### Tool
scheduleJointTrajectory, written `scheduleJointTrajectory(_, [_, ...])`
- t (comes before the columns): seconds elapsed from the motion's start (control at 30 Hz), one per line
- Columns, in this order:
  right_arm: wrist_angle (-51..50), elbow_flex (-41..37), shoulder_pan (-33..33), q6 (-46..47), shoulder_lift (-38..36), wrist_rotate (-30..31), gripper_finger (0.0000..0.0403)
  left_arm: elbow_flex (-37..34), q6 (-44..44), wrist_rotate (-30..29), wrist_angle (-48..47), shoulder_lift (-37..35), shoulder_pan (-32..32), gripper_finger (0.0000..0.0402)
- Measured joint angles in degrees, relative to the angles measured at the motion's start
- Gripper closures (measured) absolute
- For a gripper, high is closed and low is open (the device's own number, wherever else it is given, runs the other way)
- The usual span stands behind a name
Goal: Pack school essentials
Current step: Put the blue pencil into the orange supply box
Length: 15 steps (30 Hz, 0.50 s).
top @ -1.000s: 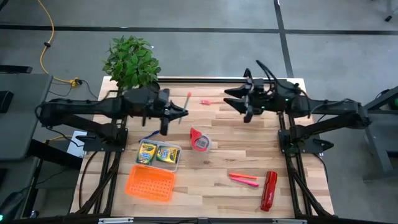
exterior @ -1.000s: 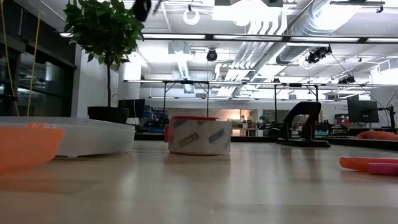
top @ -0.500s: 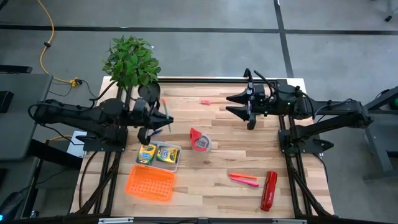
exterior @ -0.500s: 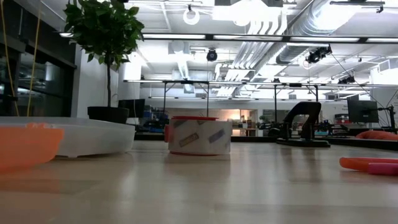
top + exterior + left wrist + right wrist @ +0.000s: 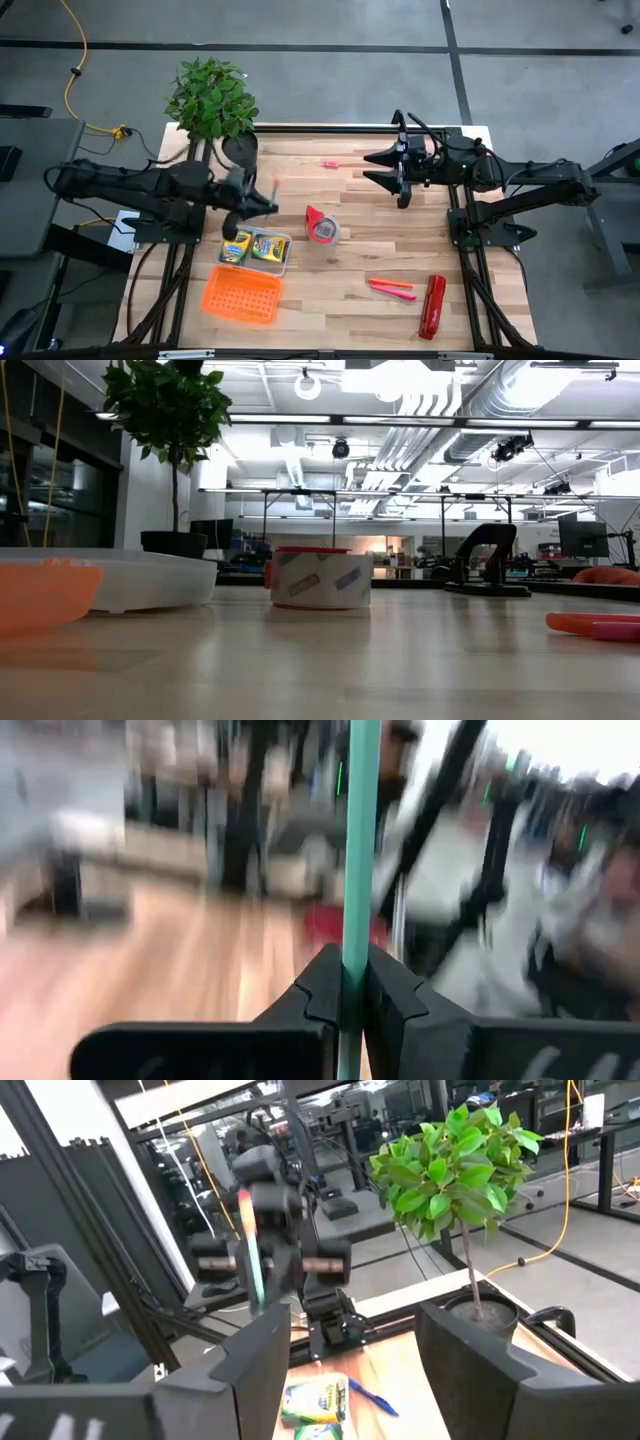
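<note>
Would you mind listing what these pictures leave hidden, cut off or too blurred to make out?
- Left wrist view: the room behind the teal pencil is motion-blurred; the picture's edges cut off the pencil's ends.
- High view: the left gripper covers part of the blue pen.
- High view: the tiny pink piece is too small to identify.
- Low view: only a bit of the left gripper shows, and none of the right.

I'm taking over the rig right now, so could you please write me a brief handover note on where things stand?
Left gripper: shut on the teal pencil, above the clear tray.
Right gripper: open, empty, hovering at the table's far right.
Done: both crayon boxes are in the tray.
Left: drop the pencil in; blue pen beside the tray; pink markers at the near right; small pink piece at the far edge.
</note>
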Motion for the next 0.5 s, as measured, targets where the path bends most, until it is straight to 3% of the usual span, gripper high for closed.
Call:
scheduleJointTrajectory(0.1, [-0.63, 0.01, -0.02, 0.28, 0.02, 0.00, 0.0195, 0.86, -1.91, 1.20, -14.37, 2.33, -1.51, 0.0397])
scheduleJointTrajectory(0.27, [-2.14, 0.00, -0.02, 0.42, 0.04, 0.50, 0.0195, 0.87, -2.08, 4.25, -30.58, 8.70, -6.26, 0.0397])
scheduleJointTrajectory(0.5, [-2.75, 0.00, -0.02, 0.42, 0.07, 1.29, 0.0195, 0.92, 4.11, 2.52, -41.97, 19.75, -11.35, 0.0397])
